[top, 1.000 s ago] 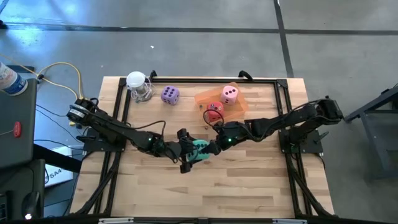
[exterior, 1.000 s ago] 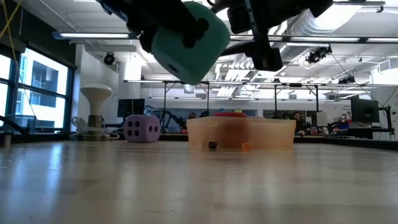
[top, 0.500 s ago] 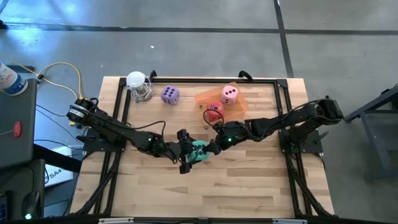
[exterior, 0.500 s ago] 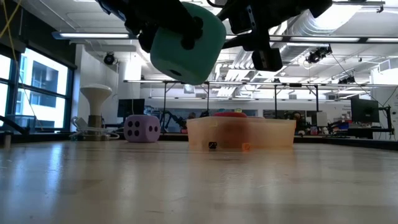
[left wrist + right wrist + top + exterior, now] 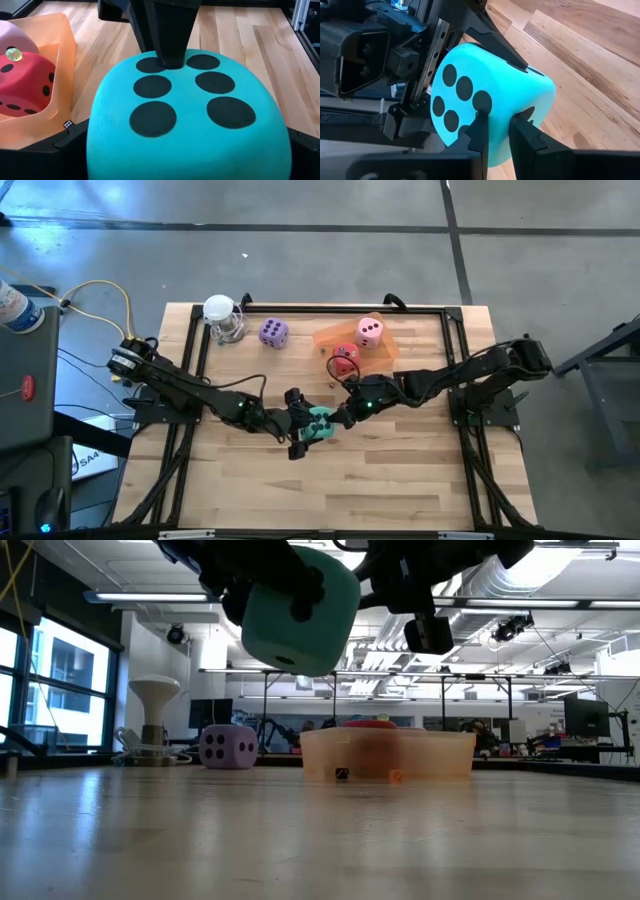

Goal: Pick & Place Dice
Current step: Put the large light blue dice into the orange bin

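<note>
Over by the cup (image 5: 222, 313) the purple die (image 5: 273, 332) sits loose on the table (image 5: 400, 480), not yet collected. Mid-table, the left gripper (image 5: 300, 425) holds the teal die (image 5: 320, 423) aloft in wide-spread fingers while the right gripper (image 5: 338, 420) pinches its corner. The red die (image 5: 345, 354) and pink die (image 5: 369, 331) lie in the orange tray (image 5: 330, 336); I'd say halfway done.

Two dice (image 5: 357, 343) lie in the tray (image 5: 328, 337), a third die (image 5: 273, 332) sits left of it, beside the cup (image 5: 224, 319).
</note>
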{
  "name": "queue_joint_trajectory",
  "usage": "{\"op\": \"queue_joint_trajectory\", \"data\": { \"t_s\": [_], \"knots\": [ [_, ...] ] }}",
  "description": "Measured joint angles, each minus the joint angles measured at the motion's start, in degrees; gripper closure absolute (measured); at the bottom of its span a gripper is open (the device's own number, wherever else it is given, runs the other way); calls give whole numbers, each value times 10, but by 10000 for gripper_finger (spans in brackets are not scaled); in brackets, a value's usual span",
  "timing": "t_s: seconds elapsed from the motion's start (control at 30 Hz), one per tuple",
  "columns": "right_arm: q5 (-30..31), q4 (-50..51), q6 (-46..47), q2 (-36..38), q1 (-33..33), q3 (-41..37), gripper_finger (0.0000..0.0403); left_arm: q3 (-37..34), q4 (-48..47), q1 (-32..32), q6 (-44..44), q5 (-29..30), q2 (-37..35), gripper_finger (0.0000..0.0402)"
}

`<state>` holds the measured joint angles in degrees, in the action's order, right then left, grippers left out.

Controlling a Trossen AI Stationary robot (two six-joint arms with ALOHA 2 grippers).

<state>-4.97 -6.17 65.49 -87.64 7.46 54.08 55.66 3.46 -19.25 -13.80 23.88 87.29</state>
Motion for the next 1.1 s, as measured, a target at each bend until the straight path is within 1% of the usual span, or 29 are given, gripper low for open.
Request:
{"op": "queue_joint_trajectory", "data": {
  "t_s": [0.3,0.7,0.83,0.93,1.1],
  "knots": [
    [-10,3,-4,0,0,0,370,0,0,3,2,-21,0,6],
    [-10,8,-11,0,0,0,371,0,0,3,2,-21,0,6],
    [-6,28,-15,0,0,1,374,0,2,4,5,-17,0,6],
    [9,52,-25,1,0,1,379,0,2,4,5,-14,0,6],
    [33,103,-27,1,0,3,398,-1,3,4,28,3,-1,6]
  ]
}}
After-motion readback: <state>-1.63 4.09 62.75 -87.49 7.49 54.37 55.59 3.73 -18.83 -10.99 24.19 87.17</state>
